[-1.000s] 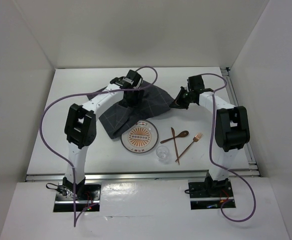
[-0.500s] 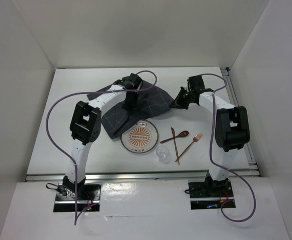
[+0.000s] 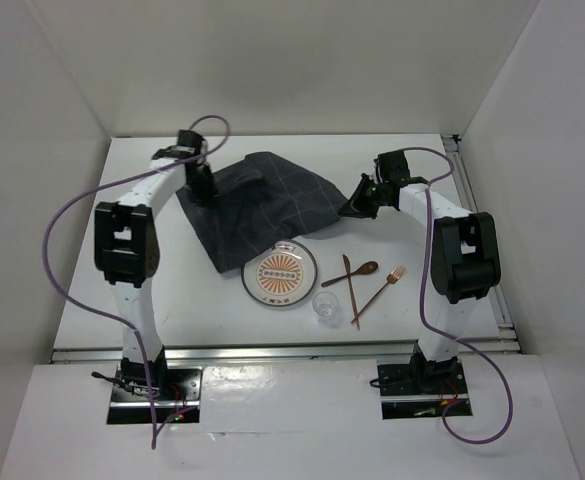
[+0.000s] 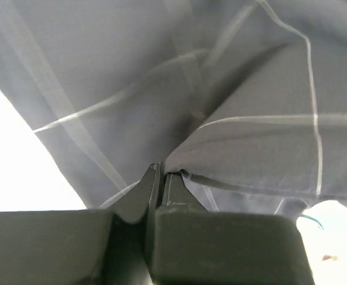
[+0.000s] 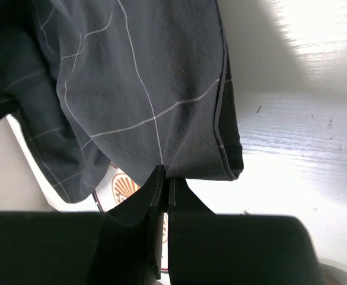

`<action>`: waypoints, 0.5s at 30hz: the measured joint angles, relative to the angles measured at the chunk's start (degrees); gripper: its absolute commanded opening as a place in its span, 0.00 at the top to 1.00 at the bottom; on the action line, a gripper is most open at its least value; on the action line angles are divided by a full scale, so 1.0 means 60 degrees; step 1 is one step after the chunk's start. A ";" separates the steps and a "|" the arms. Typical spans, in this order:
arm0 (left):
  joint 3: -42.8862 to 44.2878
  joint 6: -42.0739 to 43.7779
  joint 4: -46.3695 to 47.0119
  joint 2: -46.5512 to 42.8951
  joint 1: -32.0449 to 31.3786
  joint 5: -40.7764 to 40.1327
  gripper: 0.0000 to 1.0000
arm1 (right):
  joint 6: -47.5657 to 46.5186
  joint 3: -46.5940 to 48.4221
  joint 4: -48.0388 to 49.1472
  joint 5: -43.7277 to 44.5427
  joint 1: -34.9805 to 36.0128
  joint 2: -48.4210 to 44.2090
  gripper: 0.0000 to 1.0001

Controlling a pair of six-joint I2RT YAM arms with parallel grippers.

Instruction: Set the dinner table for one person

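A dark grey checked cloth mat (image 3: 262, 205) lies spread across the white dinner table (image 3: 122, 290), stretched between both arms. My left gripper (image 3: 204, 190) is shut on a fold just inside the mat's left edge (image 4: 179, 172). At the mat's right corner, my right gripper (image 3: 353, 208) is shut on the hem (image 5: 220, 169). In front of the mat sit an orange-patterned plate (image 3: 280, 272), a clear glass (image 3: 325, 306), a wooden knife (image 3: 349, 278), a wooden spoon (image 3: 355, 272) and a fork (image 3: 378, 292).
White walls enclose the table on three sides. A metal rail (image 3: 272, 348) runs along the near edge, with both arm bases below it. Purple cables (image 3: 67, 215) loop beside each arm. The mat's lower edge overlaps the plate's rim.
My left gripper has closed on the cloth and pulled it left toward the table's far-left area, spreading the mat wider. The right arm has stayed put.
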 measured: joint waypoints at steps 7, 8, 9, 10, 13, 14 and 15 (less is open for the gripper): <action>-0.1810 -0.1668 0.0503 -0.0597 0.2160 0.1665 0.00 | 0.0000 -0.0004 0.0000 -0.0106 0.0004 0.0004 1.00; -0.2029 -0.1876 0.0506 -0.0659 0.2167 0.1698 0.00 | 0.0000 0.0000 0.0000 -0.0124 0.0004 0.0004 1.00; -0.2255 -0.2036 0.0510 -0.0776 0.2142 0.1730 0.00 | 0.0000 0.0000 0.0004 -0.0124 0.0004 0.0004 1.00; -0.2510 -0.2240 0.0503 -0.0987 0.2146 0.1749 0.00 | 0.0000 -0.0004 0.0007 -0.0146 0.0004 0.0004 1.00; -0.3348 -0.2707 0.0466 -0.2102 0.2189 0.1840 0.07 | -0.0004 0.0000 0.0033 -0.0215 0.0004 0.0007 1.00; -0.3555 -0.2805 0.0474 -0.2575 0.2240 0.1847 0.10 | -0.0004 0.0000 0.0055 -0.0255 0.0011 0.0018 1.00; -0.3741 -0.2958 0.0543 -0.3013 0.2280 0.1869 0.17 | -0.0004 0.0000 0.0069 -0.0284 0.0029 0.0040 1.00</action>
